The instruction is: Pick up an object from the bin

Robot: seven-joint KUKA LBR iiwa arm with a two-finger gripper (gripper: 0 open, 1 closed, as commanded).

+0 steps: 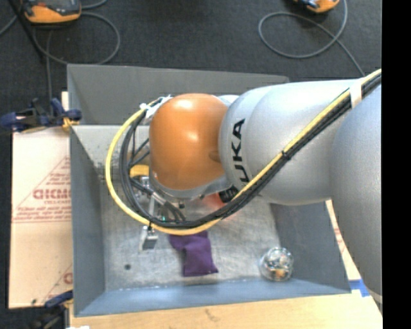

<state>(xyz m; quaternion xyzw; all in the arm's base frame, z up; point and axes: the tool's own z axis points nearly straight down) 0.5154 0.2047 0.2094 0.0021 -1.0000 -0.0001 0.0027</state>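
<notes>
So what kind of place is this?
Probably a robot test lab: a big robot arm reaches into a grey metal bin holding a purple cloth and a shiny ball, and cables trail over the dark floor.

1. Purple cloth (194, 254): crumpled, lying on the floor of the bin (192, 80), near the middle of its front wall.
2. Clear glittering ball (277, 264): I log it toward the front right corner, well apart from the cloth.
3. Small dark speck (127, 267): front left of the floor; I cannot tell its kind.
4. Black cable (302, 42): looped on the dark floor (192, 32) beyond the bin.
5. Orange-and-black device (51, 9): top left, on that floor.
</notes>
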